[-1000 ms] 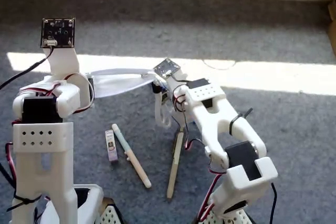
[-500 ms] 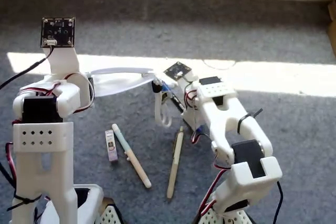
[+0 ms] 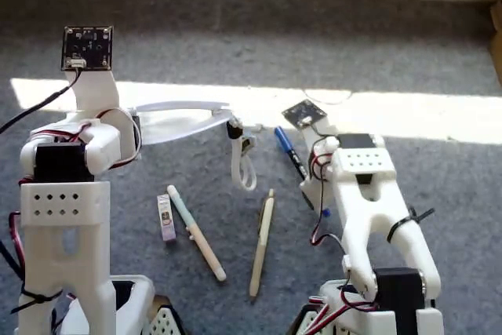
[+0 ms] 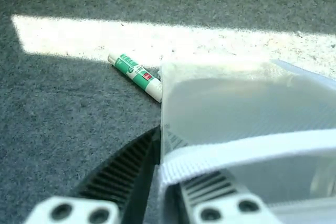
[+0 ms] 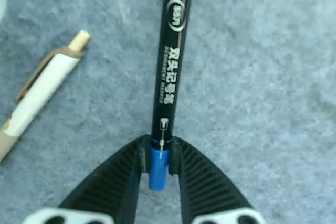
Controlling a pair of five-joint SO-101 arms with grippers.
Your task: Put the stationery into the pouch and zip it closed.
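**1. L arm.** The left hand (image 4: 167, 176) is clamped on one edge of the pouch (image 4: 247, 114). Its black ribbed fingers (image 4: 123, 169) pinch the white woven band along the rim. The pouch is see-through white and extends from the L arm toward the middle of the scene. A white strap (image 3: 244, 166) loops down from the pouch's far end, by the dark zip pull.

**2. R arm.** The right hand (image 5: 159, 149) is closed on a black marker (image 5: 170, 72) and grips it at one blue end. The rest of the barrel points away from the hand. In the high view the marker sits just beside the strap, apart from the pouch. Cannot tell whether its far tip touches the carpet (image 3: 439, 194).

**3. Loose items on the carpet, none in the pouch.**
- Beige pen (image 3: 262, 242): lies near the R arm, roughly lengthwise between the two arm bases, below the strap in the high view.
- Pale pen (image 3: 196, 233): lies at a slant between the beige pen and the L arm.
- Small purple block (image 3: 165, 218): just beside the pale pen, on the L arm side.
- Green-and-white tube (image 4: 135, 71): lies at the edge of the sunlit strip, partly hidden behind a corner of the pouch.

**4. Surface.** Grey carpet, with a bright band of sunlight running across it.
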